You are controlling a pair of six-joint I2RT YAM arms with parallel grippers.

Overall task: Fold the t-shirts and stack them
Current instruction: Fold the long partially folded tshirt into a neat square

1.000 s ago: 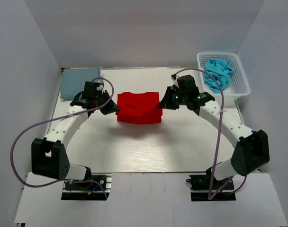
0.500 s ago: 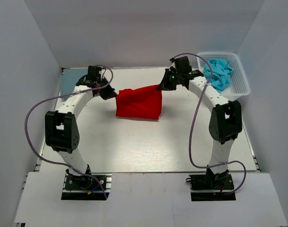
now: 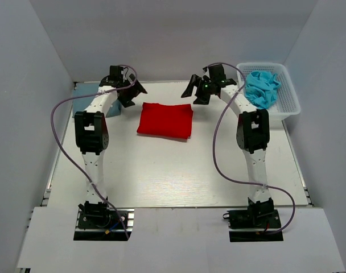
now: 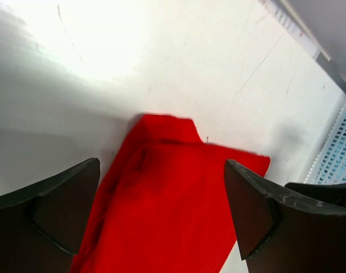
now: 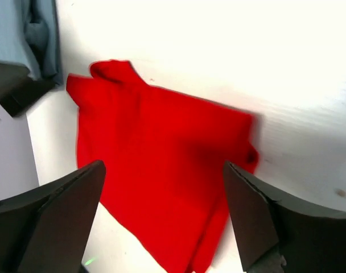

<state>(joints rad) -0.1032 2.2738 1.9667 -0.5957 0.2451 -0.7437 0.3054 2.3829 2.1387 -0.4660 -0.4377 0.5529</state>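
Observation:
A bright red t-shirt [image 3: 165, 120] lies folded flat on the white table, apart from both grippers. My left gripper [image 3: 130, 92] hangs open just off the shirt's far left corner and holds nothing. Off the far right corner my right gripper [image 3: 196, 90] is open and empty too. Both wrist views look down on the red t-shirt [image 4: 167, 210] [image 5: 161, 170] between wide-spread fingers. A dull grey-blue t-shirt [image 3: 82, 99] lies at the far left, partly behind the left arm. A turquoise t-shirt [image 3: 263, 88] sits crumpled in the basket.
The white mesh basket [image 3: 291, 96] stands at the far right corner, and its wall shows in the left wrist view as well [image 4: 339, 151]. White walls close in the table on three sides. Both arms stretch far back over the table.
Both grippers have opened and let go of the red t-shirt, which now lies flat on the table. Both arms have stretched farther toward the back.

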